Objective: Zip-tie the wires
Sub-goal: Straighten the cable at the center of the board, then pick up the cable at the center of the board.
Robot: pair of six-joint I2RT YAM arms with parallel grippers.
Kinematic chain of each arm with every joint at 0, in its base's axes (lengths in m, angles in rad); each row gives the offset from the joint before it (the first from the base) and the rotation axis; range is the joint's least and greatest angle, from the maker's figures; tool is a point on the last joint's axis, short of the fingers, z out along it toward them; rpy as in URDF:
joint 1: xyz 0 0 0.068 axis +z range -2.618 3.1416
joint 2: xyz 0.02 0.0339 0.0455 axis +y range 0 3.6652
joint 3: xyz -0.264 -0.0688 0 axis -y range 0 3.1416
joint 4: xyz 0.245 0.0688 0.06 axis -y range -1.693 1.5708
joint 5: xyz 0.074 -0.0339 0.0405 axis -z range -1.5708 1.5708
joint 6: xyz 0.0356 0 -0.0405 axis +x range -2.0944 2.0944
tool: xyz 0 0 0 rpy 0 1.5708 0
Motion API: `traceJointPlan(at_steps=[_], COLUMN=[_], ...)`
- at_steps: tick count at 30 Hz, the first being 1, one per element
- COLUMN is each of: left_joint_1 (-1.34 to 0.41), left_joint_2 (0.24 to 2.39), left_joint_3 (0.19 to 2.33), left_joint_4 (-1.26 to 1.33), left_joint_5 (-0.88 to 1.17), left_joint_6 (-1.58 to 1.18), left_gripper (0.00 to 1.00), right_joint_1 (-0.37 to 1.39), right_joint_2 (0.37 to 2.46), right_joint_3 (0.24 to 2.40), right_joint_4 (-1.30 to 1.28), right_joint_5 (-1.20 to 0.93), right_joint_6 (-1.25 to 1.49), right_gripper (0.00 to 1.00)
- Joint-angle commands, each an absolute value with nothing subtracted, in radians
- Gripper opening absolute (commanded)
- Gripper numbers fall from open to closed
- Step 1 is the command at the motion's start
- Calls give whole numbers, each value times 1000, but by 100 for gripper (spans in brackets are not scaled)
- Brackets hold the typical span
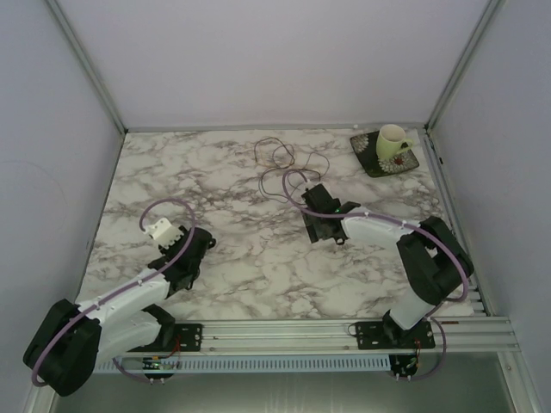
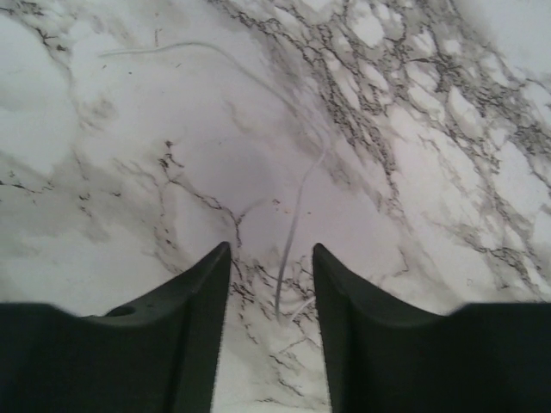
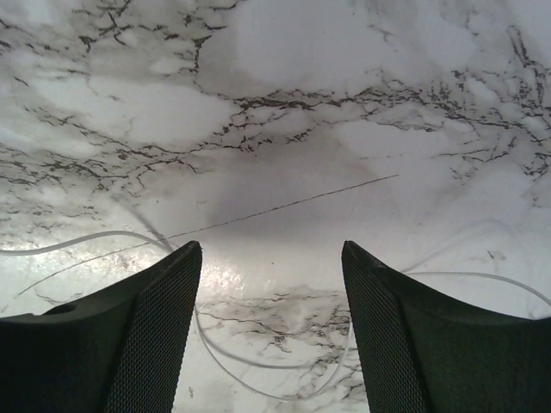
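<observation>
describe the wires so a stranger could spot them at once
Look at the far edge of the marble table, just left of the pale mug on its dark saucer. The wires lie there in loose curls: hair-thin and light grey, unlike the thick purple cables nearby.

The surface [image 1: 241, 258] is white marble with grey-black veins. The wires [image 1: 280, 155] are light grey. The mug [image 1: 392, 142] is pale yellow, on a dark plate [image 1: 372, 163] with light spots. The robot cables [image 1: 168, 202] are purple
</observation>
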State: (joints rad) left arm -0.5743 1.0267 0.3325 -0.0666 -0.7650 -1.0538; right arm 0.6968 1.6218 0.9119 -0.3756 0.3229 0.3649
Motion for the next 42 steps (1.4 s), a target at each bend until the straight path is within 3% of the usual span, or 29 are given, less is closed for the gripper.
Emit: traceJointPlan(at_steps=[1, 9, 14, 24, 35, 42], left_joint_1=[-549, -529, -517, -508, -506, -506], left_joint_2=[1012, 920, 899, 982, 1008, 1008], left_joint_3=[316, 454, 560, 764, 803, 795], left_joint_4=[-62, -156, -192, -109, -88, -94], left_joint_5=[-747, -755, -740, -539, -415, -414], left_joint_6=[-1085, -983, -896, -605, -537, -538], left_gripper=[47, 82, 95, 96, 95, 95], right_joint_1=[671, 622, 573, 468, 378, 374], right_joint_2=[1574, 1487, 1523, 1769, 2045, 2136], right_joint_3=[980, 1082, 1163, 1395, 1616, 1665], right_joint_4=[-404, -426, -393, -276, -271, -294], right_joint_5=[301, 243, 180, 156, 151, 112], right_joint_6=[388, 390, 368, 386, 436, 444], right_gripper=[67, 72, 73, 73, 72, 64])
